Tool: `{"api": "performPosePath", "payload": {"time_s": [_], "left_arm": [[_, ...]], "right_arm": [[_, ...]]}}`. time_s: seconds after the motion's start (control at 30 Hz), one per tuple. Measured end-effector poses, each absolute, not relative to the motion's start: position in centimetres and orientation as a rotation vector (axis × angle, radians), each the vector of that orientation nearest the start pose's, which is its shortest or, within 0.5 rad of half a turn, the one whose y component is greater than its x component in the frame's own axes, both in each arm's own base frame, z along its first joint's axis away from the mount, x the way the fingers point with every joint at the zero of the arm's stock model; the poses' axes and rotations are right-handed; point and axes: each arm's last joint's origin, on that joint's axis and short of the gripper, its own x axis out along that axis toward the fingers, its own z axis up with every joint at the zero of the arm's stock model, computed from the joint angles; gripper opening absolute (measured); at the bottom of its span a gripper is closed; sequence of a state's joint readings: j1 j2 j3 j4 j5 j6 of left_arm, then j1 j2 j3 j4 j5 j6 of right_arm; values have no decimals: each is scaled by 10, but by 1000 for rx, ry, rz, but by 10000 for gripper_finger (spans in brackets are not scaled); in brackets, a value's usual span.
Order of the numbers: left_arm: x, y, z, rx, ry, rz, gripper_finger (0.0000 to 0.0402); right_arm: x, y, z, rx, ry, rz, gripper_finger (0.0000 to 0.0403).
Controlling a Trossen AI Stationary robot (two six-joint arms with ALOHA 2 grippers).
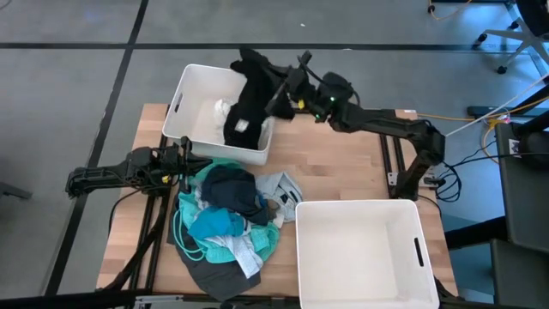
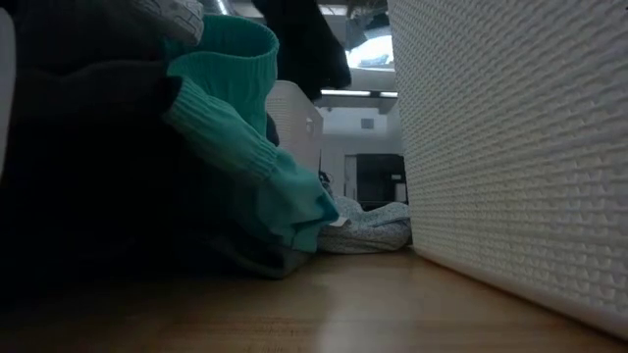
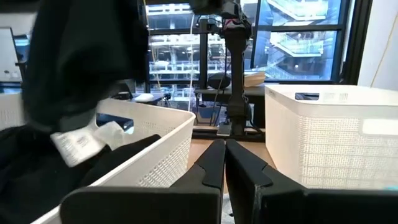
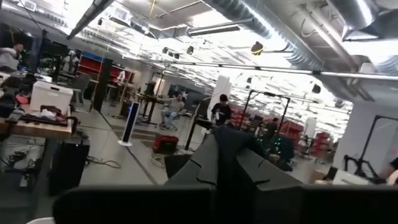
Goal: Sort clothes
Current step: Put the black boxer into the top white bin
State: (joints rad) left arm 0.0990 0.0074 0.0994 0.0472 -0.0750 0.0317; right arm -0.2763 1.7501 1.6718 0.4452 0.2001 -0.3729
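Black garment (image 1: pixel 247 101) hangs over the far white bin (image 1: pixel 199 96) — right gripper (image 1: pixel 281 96) pinches it; left gripper (image 1: pixel 185 160) closed, holding nothing, beside the clothes pile (image 1: pixel 225 219).

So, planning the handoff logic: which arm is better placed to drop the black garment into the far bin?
Right. The right gripper is shut on the black garment, which hangs over the far bin. The left gripper is shut and empty beside the clothes pile.
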Motion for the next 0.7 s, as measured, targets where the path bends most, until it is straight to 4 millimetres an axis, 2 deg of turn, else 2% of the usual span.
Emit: {"api": "performPosePath", "payload": {"time_s": [0.13, 0.27, 0.5, 0.7], "left_arm": [[89, 11, 202, 44, -140, 180, 4], [89, 11, 202, 60, -138, 191, 4], [89, 11, 202, 61, -138, 192, 4], [89, 11, 202, 61, -142, 193, 4]], "right_arm": [[401, -136, 420, -313, -296, -494, 17], [415, -145, 399, -288, -282, -478, 17], [435, -147, 369, -260, -196, -456, 17], [445, -144, 350, -122, -142, -421, 17]]}}
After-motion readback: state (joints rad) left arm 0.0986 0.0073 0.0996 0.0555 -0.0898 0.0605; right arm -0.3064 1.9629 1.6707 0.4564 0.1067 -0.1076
